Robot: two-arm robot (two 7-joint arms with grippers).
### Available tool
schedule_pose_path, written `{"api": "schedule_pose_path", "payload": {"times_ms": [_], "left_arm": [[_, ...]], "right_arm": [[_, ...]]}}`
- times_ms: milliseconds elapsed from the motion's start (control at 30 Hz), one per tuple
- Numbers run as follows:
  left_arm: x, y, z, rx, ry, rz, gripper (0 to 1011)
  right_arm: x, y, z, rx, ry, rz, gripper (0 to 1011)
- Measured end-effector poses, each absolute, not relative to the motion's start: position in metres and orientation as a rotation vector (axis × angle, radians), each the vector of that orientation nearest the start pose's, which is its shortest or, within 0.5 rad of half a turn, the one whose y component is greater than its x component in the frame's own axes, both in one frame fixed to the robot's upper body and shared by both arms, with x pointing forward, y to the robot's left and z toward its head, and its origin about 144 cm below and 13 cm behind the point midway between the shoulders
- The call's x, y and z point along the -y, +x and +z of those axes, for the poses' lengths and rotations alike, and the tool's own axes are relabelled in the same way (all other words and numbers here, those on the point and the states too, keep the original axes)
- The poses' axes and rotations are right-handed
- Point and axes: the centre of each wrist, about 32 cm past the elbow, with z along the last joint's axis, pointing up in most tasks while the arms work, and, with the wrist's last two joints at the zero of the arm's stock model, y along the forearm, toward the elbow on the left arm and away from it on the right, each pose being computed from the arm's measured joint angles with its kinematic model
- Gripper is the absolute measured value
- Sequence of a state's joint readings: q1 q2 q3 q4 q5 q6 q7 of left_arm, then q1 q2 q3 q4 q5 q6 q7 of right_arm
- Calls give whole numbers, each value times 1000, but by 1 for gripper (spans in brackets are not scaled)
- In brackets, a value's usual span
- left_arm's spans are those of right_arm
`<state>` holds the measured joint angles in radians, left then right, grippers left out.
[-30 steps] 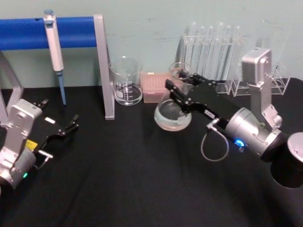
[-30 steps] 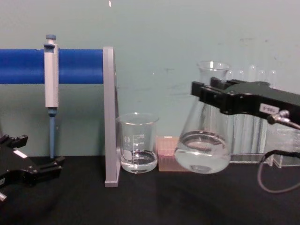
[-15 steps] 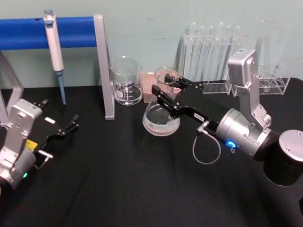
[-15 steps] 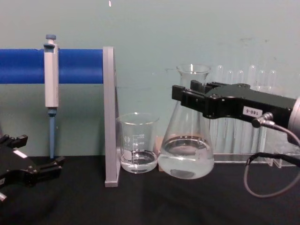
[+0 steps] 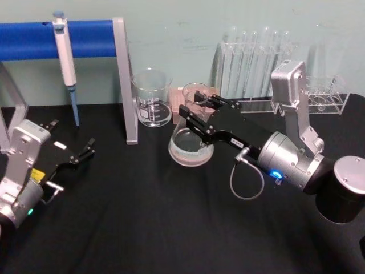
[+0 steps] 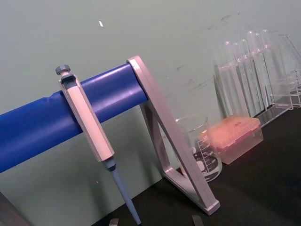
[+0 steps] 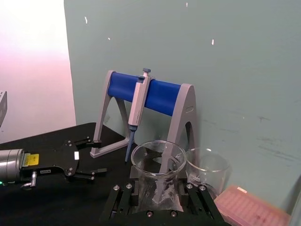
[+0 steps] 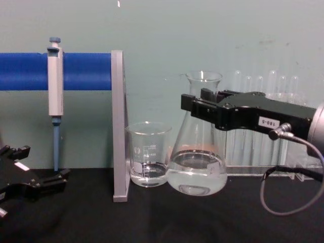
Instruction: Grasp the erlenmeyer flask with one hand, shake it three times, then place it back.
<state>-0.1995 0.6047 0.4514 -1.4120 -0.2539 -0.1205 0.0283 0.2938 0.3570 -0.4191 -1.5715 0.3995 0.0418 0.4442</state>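
The erlenmeyer flask (image 5: pixel 190 144) is clear glass with some clear liquid in its wide base, just right of the beaker. My right gripper (image 5: pixel 197 112) is shut on its neck, reaching in from the right. From the side the flask (image 8: pixel 197 169) is nearly upright with its base held above the black table. The black fingers (image 8: pixel 198 107) clamp the neck below the flared rim (image 7: pixel 158 157). My left gripper (image 5: pixel 73 141) rests open at the table's left with nothing in it.
A glass beaker (image 5: pixel 151 98) stands close to the flask's left, a pink box (image 5: pixel 178 100) behind it. A pipette (image 5: pixel 65 52) hangs on a blue-barred stand (image 5: pixel 124 85). Racks of test tubes (image 5: pixel 256 57) line the back right. Black tabletop lies open in front.
My right gripper has carried the flask a little leftward, closer to the beaker. The left arm has not moved.
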Motion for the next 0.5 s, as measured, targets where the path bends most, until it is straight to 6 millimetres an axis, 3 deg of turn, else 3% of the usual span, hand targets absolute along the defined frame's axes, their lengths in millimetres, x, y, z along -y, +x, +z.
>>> {"api": "schedule_pose_path", "payload": {"times_ms": [500], "left_arm": [[-310,489,1140,285,304,1248,1001]], "right_arm": [[208,514,1212,90,24,-712,450]]}}
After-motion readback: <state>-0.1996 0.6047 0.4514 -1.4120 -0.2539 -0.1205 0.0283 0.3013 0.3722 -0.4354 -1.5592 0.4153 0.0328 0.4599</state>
